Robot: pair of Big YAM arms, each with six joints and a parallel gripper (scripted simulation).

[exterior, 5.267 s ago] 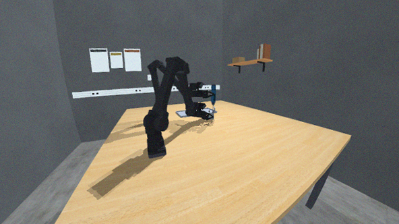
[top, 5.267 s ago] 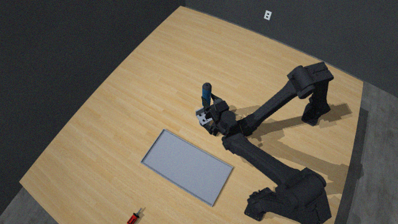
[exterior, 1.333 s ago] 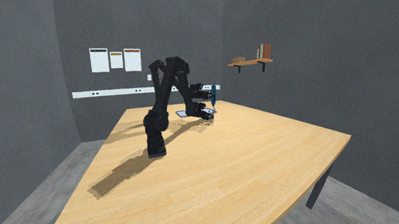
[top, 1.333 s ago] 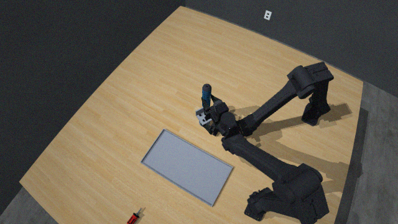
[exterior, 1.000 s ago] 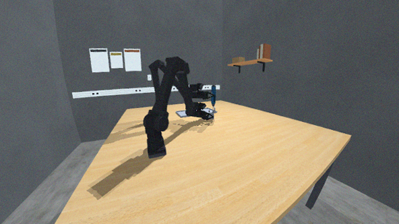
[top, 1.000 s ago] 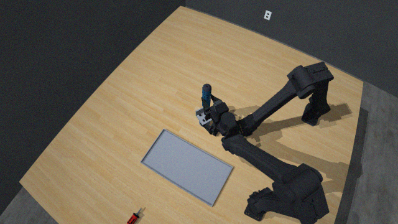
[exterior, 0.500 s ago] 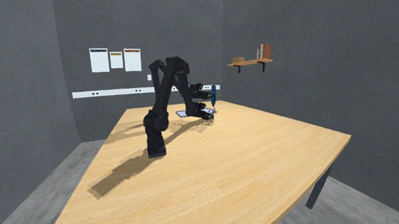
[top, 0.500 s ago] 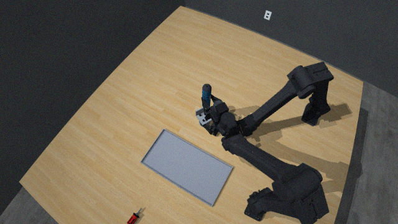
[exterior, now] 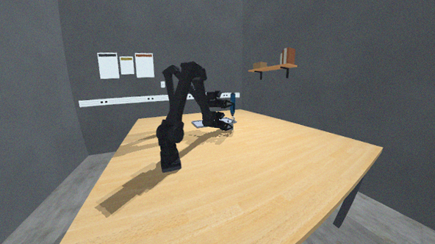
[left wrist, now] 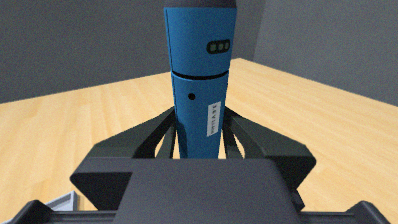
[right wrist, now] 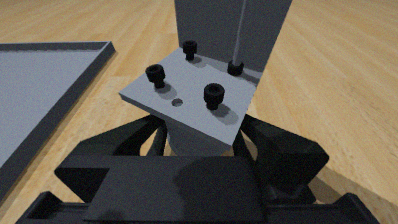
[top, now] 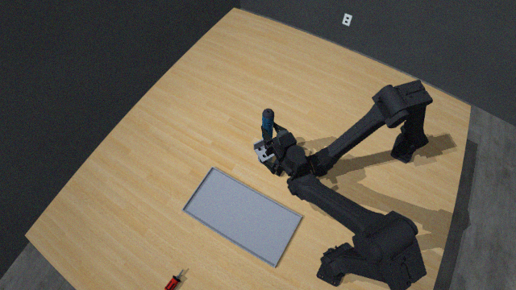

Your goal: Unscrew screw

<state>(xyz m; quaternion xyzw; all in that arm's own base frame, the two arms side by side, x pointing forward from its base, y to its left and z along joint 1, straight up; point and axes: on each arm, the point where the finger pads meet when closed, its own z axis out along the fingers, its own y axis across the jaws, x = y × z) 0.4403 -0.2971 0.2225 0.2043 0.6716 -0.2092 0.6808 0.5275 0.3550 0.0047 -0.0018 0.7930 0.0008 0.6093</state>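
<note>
My left gripper [left wrist: 199, 112] [top: 269, 134] is shut on the electric screwdriver [left wrist: 200, 75] [top: 267, 120] [exterior: 232, 102] and holds its blue barrel upright over the joint module. My right gripper [right wrist: 199, 112] [top: 271, 159] is shut on the joint module's body [right wrist: 192, 144] below the grey bracket plate [right wrist: 195, 107] [top: 260, 151]. The module stands upright on the table. The screwdriver's thin bit [right wrist: 241, 30] comes down onto the far right screw [right wrist: 235, 67], which sits low. The other screws [right wrist: 155, 74] [right wrist: 189, 48] [right wrist: 213, 94] stand raised out of the plate.
A shallow grey tray [top: 242, 215] [right wrist: 40, 85] lies on the table just beside the module. A small red hand screwdriver [top: 173, 281] lies near the table's front edge. Both arms cross close together by the module.
</note>
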